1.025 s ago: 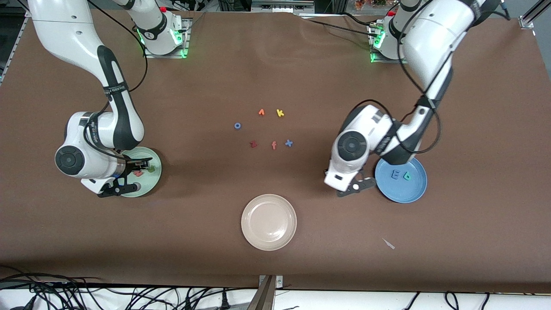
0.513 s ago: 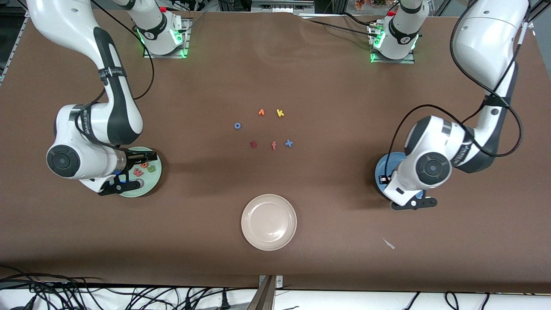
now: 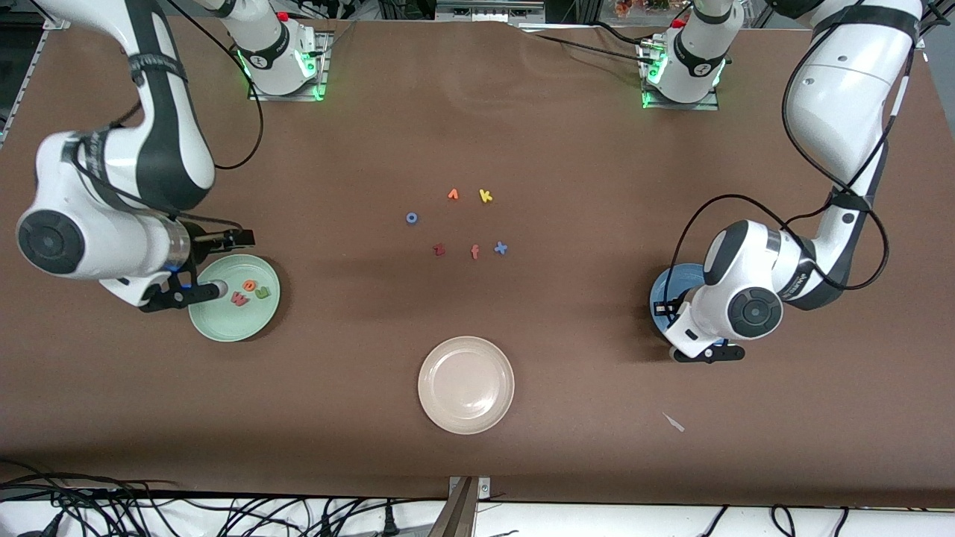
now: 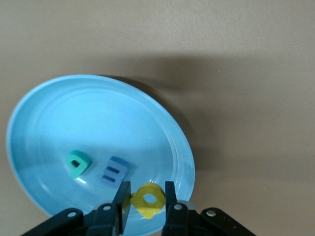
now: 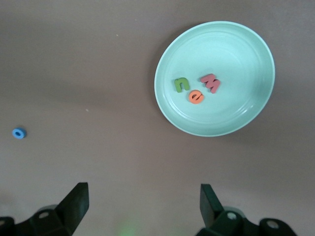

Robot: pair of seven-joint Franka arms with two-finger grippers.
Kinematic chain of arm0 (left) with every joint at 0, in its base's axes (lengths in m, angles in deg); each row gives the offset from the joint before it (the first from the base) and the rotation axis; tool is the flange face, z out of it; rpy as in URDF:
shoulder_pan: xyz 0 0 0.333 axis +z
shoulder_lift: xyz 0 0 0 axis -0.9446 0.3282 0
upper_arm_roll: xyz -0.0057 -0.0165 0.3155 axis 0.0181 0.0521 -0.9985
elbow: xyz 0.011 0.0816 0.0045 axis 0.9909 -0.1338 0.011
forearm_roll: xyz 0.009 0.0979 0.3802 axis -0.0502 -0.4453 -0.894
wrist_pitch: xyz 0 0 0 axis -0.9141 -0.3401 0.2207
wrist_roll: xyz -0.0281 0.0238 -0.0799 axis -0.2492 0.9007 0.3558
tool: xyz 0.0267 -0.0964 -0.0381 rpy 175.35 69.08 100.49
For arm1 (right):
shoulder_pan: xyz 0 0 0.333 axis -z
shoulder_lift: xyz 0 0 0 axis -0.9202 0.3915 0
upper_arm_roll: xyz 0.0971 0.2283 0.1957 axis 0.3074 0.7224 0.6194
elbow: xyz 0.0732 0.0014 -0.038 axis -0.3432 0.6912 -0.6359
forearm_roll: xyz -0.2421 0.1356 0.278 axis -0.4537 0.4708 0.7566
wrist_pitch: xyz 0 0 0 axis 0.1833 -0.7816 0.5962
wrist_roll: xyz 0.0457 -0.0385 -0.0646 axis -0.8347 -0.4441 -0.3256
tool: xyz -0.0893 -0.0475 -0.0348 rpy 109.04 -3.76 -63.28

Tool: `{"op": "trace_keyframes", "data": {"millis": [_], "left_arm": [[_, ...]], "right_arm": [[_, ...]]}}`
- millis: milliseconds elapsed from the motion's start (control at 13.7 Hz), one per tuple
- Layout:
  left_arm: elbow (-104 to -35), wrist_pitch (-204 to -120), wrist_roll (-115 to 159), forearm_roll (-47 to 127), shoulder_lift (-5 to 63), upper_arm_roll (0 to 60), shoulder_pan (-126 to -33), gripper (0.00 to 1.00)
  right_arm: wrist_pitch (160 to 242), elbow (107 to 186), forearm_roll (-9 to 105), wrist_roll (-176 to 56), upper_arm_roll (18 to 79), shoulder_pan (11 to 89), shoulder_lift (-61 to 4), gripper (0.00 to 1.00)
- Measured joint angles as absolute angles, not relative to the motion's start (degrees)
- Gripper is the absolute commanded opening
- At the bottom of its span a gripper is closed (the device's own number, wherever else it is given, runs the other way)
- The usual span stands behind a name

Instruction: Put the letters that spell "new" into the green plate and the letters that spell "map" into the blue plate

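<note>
Right claw (image 5: 142,204) higher, emptied.

Even, bright overhead light covers the brown table (image 3: 567,142) in the front view, and the arms throw soft, broad shadows across its middle. Green lamps glow at both bases along the top edge. In the left wrist view the blue plate (image 4: 59,113) carries a pale sheen and casts a dark shadow at upper right. The right wrist view is dimmer, its lower edge slightly blurred.
</note>
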State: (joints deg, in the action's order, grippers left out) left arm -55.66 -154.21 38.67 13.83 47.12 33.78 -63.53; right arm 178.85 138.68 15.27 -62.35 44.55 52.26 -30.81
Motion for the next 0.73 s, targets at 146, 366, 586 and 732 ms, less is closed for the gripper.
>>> {"op": "trace_keyframes", "data": {"millis": [146, 366, 586, 732], "left_arm": [[-55.7, -154.4, 38.7, 13.8, 47.9, 33.8, -63.4, 0.26], [-55.8, -155.4, 38.7, 13.8, 48.3, 33.6, -63.2, 0.42], [-55.8, -155.8, 38.6, 13.8, 48.7, 33.6, -62.2, 1.0], [-55.6, -155.8, 38.6, 13.8, 48.7, 33.7, -61.9, 1.0]], "right_arm": [[179.1, 141.8, 15.0, -62.4, 45.8, 53.6, -35.9, 1.0], [178.5, 144.2, 12.9, -62.4, 46.3, 53.7, -44.9, 1.0], [175.2, 145.1, 9.8, -62.2, 46.0, 53.8, -51.3, 1.0], [174.0, 145.2, 9.6, -61.3, 45.1, 54.2, -53.2, 1.0]]}}
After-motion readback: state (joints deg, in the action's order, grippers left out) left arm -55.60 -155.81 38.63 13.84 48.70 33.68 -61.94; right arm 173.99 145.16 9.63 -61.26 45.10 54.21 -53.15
